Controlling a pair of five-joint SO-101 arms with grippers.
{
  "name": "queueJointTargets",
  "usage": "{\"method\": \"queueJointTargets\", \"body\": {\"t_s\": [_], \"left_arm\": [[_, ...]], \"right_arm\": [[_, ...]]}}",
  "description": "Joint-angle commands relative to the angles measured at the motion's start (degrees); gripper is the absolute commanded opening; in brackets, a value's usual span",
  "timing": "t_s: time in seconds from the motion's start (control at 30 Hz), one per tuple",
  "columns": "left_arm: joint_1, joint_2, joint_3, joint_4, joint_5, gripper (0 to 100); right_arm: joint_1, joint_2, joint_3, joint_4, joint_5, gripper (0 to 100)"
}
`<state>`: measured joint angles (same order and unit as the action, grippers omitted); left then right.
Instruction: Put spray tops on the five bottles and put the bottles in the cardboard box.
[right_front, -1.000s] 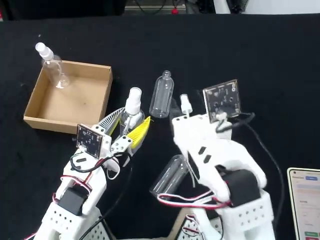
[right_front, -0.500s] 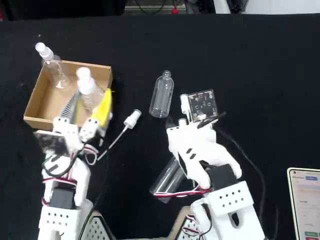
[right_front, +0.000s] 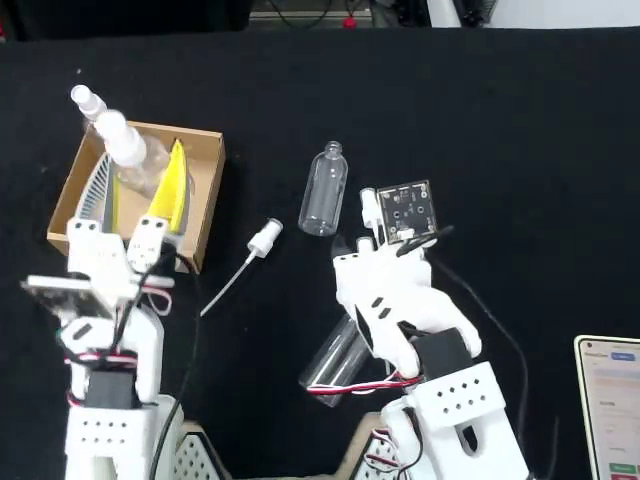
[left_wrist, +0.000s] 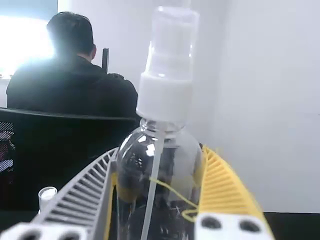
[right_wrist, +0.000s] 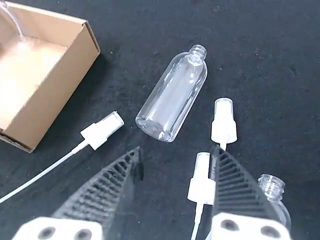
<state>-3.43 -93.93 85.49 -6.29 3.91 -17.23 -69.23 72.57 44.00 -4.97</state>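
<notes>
My left gripper (right_front: 140, 190) is shut on a clear bottle (right_front: 137, 165) fitted with a white spray top (left_wrist: 167, 65) and holds it over the cardboard box (right_front: 205, 200). A second capped bottle (right_front: 88, 102) stands at the box's far corner. An uncapped bottle (right_front: 325, 190) lies mid-table, with a loose spray top (right_front: 264, 238) and its long tube beside it. My right gripper (right_wrist: 176, 150) is open above the table, near two more spray tops (right_wrist: 223, 122) (right_wrist: 202, 182). Another uncapped bottle (right_front: 338, 358) lies under the right arm.
A phone-like screen (right_front: 608, 400) lies at the right edge. The black table stretches bare behind the bottles and to the right. The box (right_wrist: 45, 75) sits off to one side of the right gripper.
The left arm carried the capped bottle from mid-table leftward and farther back, to above the box, uncovering the loose spray top. The right arm came down, then stayed still.
</notes>
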Motion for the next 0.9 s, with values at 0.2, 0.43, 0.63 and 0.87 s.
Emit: {"method": "queueJointTargets", "body": {"t_s": [0.2,0.43,0.63,0.87], "left_arm": [[-0.84,30.51,-18.33,-1.14,0.09,11],[-0.48,39.91,-9.89,-20.48,0.09,11],[-2.42,54.33,-10.68,-31.38,0.53,11],[-3.12,71.91,-18.33,-38.42,0.53,11]], "right_arm": [[1.05,0.04,0.04,-1.41,-0.44,20.8],[1.05,0.04,0.66,-1.76,-0.35,20.8],[1.05,0.04,0.75,-1.76,-0.35,20.8],[1.14,0.04,0.84,-1.76,-0.35,20.8]]}}
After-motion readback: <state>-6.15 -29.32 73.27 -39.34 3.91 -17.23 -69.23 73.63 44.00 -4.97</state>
